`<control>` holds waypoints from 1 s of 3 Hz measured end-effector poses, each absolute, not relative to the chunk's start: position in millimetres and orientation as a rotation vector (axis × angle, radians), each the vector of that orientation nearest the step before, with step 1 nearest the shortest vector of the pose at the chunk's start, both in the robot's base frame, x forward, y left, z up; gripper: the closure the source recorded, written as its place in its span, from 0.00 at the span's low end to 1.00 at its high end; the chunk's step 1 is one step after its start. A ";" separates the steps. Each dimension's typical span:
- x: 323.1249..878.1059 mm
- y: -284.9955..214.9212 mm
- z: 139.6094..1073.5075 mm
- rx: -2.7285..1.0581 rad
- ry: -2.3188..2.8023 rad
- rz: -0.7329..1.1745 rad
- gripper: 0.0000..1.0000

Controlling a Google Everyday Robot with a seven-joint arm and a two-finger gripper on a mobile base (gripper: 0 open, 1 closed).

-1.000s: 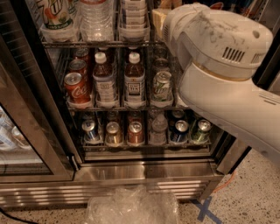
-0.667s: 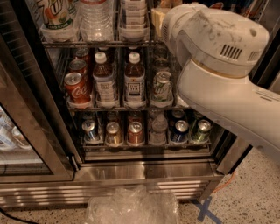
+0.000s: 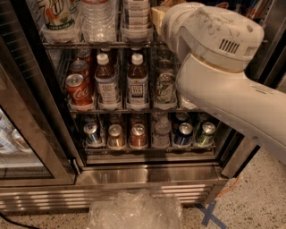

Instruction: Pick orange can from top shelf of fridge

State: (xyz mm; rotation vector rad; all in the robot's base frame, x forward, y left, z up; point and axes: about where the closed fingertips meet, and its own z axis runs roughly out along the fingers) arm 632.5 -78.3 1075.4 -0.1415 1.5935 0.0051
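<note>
Readable branding: the 7UP bottle at top left and the red Coca-Cola can (image 3: 78, 89) on the middle rack. Next to it are two brown tea bottles (image 3: 106, 81) with white caps, label text mostly illegible. A green-and-white can (image 3: 165, 87) stands to their right.
Bottom rack: blue, gold, reddish and green cans (image 3: 116, 136).
Top shelf (image 3: 103, 44) has a clear water bottle (image 3: 96, 19) and a green-labelled bottle (image 3: 57, 13).
Gripper (image 3: 157, 16): only a tan bit shows ahead of the white arm (image 3: 214, 58), up at the top shelf, right of centre. Grip state: cannot tell.
Orange can: can't make it out, the arm covers that side of the shelf.
Versus 0.7 s ago, the arm head has edged slightly left and the stock is unchanged.
Fridge (image 3: 147, 175) has a stainless base, with the glass door (image 3: 22, 138) open at left. The floor is speckled, with a blue tape cross (image 3: 208, 214) and crumpled clear plastic (image 3: 134, 210) in front.
</note>
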 end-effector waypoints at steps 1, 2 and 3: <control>640.3 -83.4 1073.5 -0.117 1.595 0.004 0.47; 638.6 -81.7 1076.2 -0.144 1.590 -0.021 0.70; 638.5 -81.7 1076.3 -0.145 1.590 -0.021 0.93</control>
